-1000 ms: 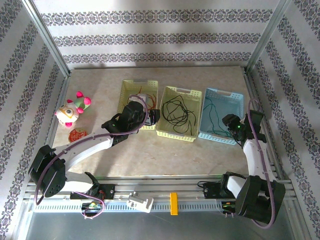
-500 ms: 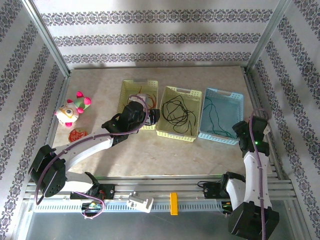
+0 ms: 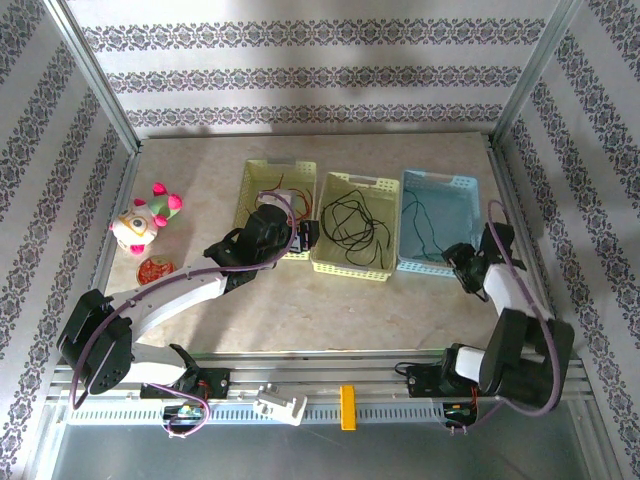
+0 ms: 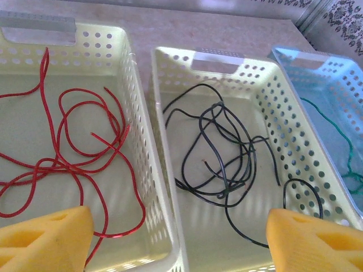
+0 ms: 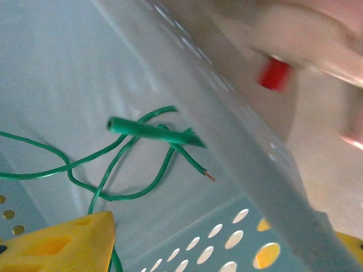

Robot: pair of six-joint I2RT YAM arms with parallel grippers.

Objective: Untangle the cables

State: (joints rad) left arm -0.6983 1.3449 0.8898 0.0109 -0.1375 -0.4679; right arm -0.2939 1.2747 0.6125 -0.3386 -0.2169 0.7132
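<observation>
While the left gripper is hovering over the near wall between two baskets, its pads are standing wide apart, holding nothing. It is not shifting from where it was a second ago.

Right gripper: spread too, straddling the near wall of the blue basket, one pad inside and one outside. It is not pinching the wall as far as the wrist view is showing. The green cable is lying on the basket floor just beside the inner pad, untouched.

Change: the right arm is coming back in after swinging out half a second ago. The blue basket is now sitting less square to its neighbour than it was a second back. I am reading this as a nudge of the basket, not a pull on wire.

Meaning for the task: the cables are already lying apart by colour, none crossing a wall. The work is looking finished or nearly so.

Count:
- Three baskets in a row on the counter: left basket and middle basket, both yellow, plus the blue one.
- Red cable in the left basket. It is looking like one strand, though I cannot be sure.
- Black cable in the middle basket.
- Two grippers.
- One plush toy and one small disc sitting well off to the left.
</observation>
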